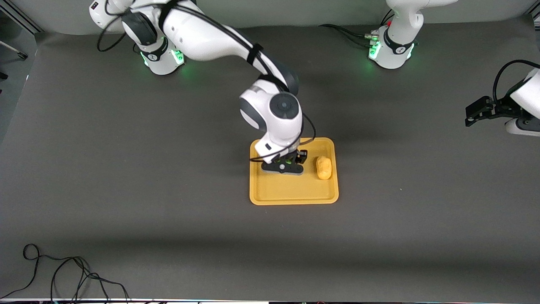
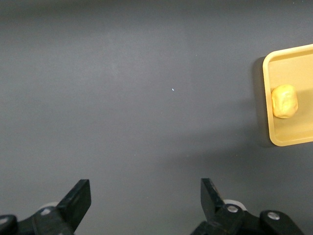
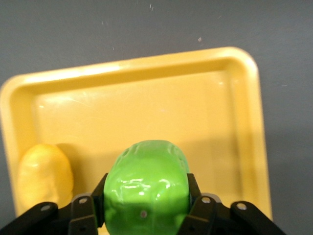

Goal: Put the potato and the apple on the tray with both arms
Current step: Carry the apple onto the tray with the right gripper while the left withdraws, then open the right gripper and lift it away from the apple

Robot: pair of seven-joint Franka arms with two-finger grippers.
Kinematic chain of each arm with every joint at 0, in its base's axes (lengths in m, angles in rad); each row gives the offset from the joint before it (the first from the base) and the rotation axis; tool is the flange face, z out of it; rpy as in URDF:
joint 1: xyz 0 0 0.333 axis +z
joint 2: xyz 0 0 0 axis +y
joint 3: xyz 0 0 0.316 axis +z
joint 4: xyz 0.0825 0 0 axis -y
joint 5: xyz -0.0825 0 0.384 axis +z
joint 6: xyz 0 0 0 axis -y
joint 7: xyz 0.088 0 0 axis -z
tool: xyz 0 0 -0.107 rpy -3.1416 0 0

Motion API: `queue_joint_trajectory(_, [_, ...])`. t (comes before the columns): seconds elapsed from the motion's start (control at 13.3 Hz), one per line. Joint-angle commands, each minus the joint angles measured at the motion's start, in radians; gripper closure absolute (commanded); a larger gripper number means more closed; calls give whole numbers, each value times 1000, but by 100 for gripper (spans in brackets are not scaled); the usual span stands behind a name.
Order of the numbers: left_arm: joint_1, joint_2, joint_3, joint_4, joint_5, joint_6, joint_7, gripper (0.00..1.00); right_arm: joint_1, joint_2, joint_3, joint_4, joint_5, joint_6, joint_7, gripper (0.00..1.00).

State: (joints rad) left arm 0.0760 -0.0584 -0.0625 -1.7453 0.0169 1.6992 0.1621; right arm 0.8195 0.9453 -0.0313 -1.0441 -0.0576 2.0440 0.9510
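Grey table: right end effector clamps apple over tray; left end effector apart, waiting.

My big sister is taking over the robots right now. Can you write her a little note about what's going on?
Right gripper: shut on the apple, over the tray.
Left gripper: open, holding nothing, waiting over bare table at the left arm's end.
Potato: lying on the tray, at the edge toward the left arm's end.
Done: potato placed.
Left: the apple is not yet released; it likely just needs setting down on the bare tray floor beside the potato, then the gripper opens.
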Motion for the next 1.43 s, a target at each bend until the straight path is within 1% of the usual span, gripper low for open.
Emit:
queue_joint_trajectory(0.0, [-7,-15,-2,-5,20,-26,10,0,24,81,-9,59,-42,34,26,63])
queue_joint_trajectory(0.22, [-7,-14,-2,-5,20,-30,19,0,21,111,-10,52,-42,97,28,61])
queue_joint_trajectory(0.3, [-10,-14,-3,-5,20,-30,16,0,20,115,-10,49,-42,110,29,51])
queue_joint_trajectory(0.38, [-10,-14,-3,-5,20,-35,16,0,17,116,-10,49,-41,122,37,6])
queue_joint_trajectory(0.45, [-10,-14,-3,-3,20,-47,17,0,15,112,-9,50,-39,122,58,0])
queue_joint_trajectory(0.53, [-10,-14,-3,-2,20,-47,19,0,15,96,-9,53,-37,113,60,0])
queue_joint_trajectory(0.67, [-5,-9,-2,12,17,-49,27,0,13,31,-9,56,-33,75,60,0])
queue_joint_trajectory(0.75, [-7,-6,-2,15,17,-49,33,0,13,-11,-12,62,-33,6,60,0])
queue_joint_trajectory(1.05, [-7,-6,-2,16,12,-49,28,0,7,-241,-18,59,-42,-279,39,0])
queue_joint_trajectory(1.2, [-7,-5,-2,16,8,-49,28,0,-29,-350,-41,46,-41,-411,-39,0])
queue_joint_trajectory(1.27, [-7,-5,-2,16,8,-49,28,0,-66,-412,-41,15,-36,-485,-108,0])
queue_joint_trajectory(1.35, [-7,-5,-2,16,8,-49,28,0,-119,-500,-36,-69,-33,-496,-183,0])
